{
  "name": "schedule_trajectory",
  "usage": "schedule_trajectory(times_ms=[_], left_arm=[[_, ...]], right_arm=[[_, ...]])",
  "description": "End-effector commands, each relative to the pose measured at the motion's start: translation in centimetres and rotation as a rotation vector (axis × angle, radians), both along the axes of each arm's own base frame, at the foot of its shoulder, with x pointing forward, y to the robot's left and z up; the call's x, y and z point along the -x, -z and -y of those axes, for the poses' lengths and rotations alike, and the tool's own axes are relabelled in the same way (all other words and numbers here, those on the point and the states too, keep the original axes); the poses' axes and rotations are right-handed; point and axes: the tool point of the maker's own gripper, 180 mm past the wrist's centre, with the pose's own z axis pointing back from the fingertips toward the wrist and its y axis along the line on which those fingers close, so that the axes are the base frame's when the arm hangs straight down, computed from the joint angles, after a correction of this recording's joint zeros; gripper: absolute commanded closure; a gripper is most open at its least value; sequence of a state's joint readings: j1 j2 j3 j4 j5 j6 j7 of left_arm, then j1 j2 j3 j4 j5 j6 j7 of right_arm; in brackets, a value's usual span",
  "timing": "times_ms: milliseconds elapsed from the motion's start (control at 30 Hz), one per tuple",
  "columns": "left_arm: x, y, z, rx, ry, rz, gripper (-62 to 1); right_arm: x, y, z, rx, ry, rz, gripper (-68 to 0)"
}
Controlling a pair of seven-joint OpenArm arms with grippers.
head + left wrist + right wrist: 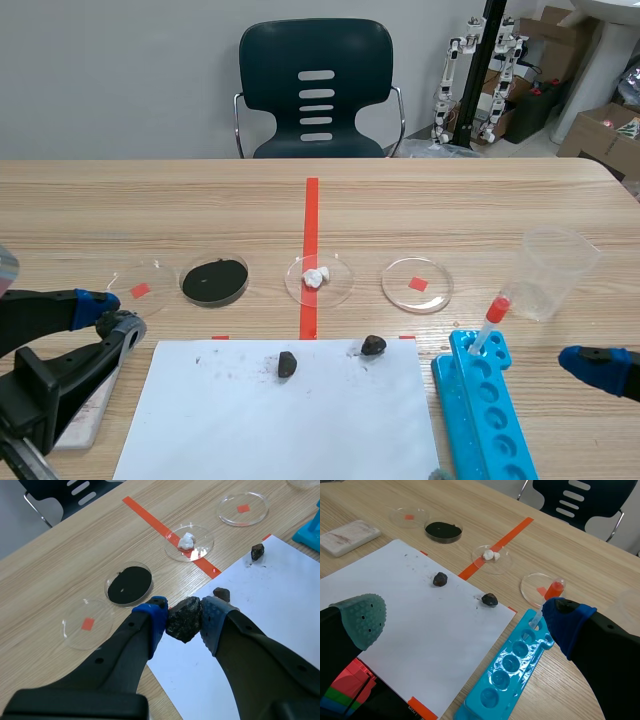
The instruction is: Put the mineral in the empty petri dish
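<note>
Holding a mineral (184,622) in the left gripper (183,613), I am seeing both pads clenched on the dark lump from either side. It is hanging over the left edge of the paper (300,420) and, I judge, clear of the table (500,200). So the pick is done, and the carry and the drop are what is remaining.

Two dishes are sitting empty in the far row. The left dish (87,624) is lying just beyond the gripper, and the right dish (417,284) is lying well off to the right. I am reckoning the left one the sensible target, being nearest.

Between them the black dish (215,281) is holding dark stuff and the white dish (319,278) a white lump, so neither will do. A second mineral (287,364) and a third mineral (373,346) are lying toward the paper's far edge.

The right gripper (462,617) is hanging released, fingers wide apart, near the rack (485,405) with its dropper (492,318). A beaker (552,268) is standing beyond.

Nothing is standing between the mineral and the left dish. The black dish right beside it is the one I am minding.
</note>
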State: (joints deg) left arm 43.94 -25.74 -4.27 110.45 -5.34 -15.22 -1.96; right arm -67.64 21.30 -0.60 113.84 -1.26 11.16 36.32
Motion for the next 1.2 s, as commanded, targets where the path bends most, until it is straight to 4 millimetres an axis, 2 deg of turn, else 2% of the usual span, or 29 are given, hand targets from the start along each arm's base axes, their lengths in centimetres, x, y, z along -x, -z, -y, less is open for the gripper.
schedule_trajectory(times_ms=[0, 400, 733, 900, 1000, 1167], left_arm=[[-0.3, -1.0, 0.3, 0.019, 0.001, 0.03, -11.6], [-0.2, -0.6, 0.2, -0.03, 0.017, 0.04, -11.6], [-0.4, -0.9, 0.3, 0.002, -0.007, 0.048, -11.6], [-1.4, -0.6, 0.5, 0.058, -0.028, 0.046, -11.5], [-2.3, 0.3, 1.1, 0.094, -0.03, 0.023, -11.5], [-4.5, 1.5, 2.3, 0.137, -0.033, -0.02, -11.5]], right_arm=[[-0.3, -0.8, 0.0, -0.013, 0.003, 0.028, -67.9], [-0.3, -0.8, 0.0, -0.013, 0.003, 0.028, -67.9], [-0.3, -0.8, 0.0, -0.013, 0.003, 0.028, -67.9], [-0.3, -0.8, 0.0, -0.013, 0.003, 0.028, -67.9], [-0.3, -0.8, 0.0, -0.013, 0.003, 0.028, -67.9], [-0.3, -0.8, 0.0, -0.013, 0.003, 0.028, -67.9]])
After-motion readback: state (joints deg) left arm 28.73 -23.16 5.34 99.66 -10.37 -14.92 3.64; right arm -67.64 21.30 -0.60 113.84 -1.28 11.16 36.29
